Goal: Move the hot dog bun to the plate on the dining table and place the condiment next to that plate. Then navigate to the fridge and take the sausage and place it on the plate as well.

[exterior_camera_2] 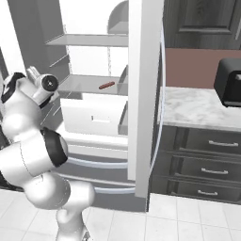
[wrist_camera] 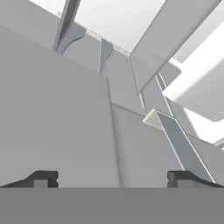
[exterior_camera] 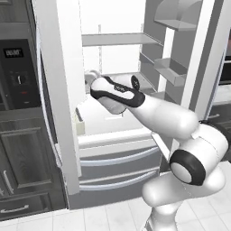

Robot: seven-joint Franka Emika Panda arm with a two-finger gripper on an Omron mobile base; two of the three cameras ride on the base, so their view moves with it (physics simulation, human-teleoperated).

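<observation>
Sausage (exterior_camera_2: 107,85), a small reddish-brown cylinder, lies on the middle white fridge shelf (exterior_camera_2: 89,84), near the shelf's right end. It is judged light, slightly soft and smooth; take hold across its middle, fingers square to its length. The gripper (wrist_camera: 112,177) holds nothing, its fingers (wrist_camera: 41,178) spread wide. The white open fridge door (exterior_camera_2: 143,94) stands right of the shelf. A black toaster (exterior_camera_2: 230,82) sits on the marble counter (exterior_camera_2: 197,107) beyond that door.

The sausage (exterior_camera_2: 107,85) is reddish-brown on a pale grey fridge shelf (exterior_camera_2: 89,84). The toaster (exterior_camera_2: 229,82) is black; its surface (exterior_camera_2: 197,108) is white-grey marble over dark grey drawers (exterior_camera_2: 207,162).
</observation>
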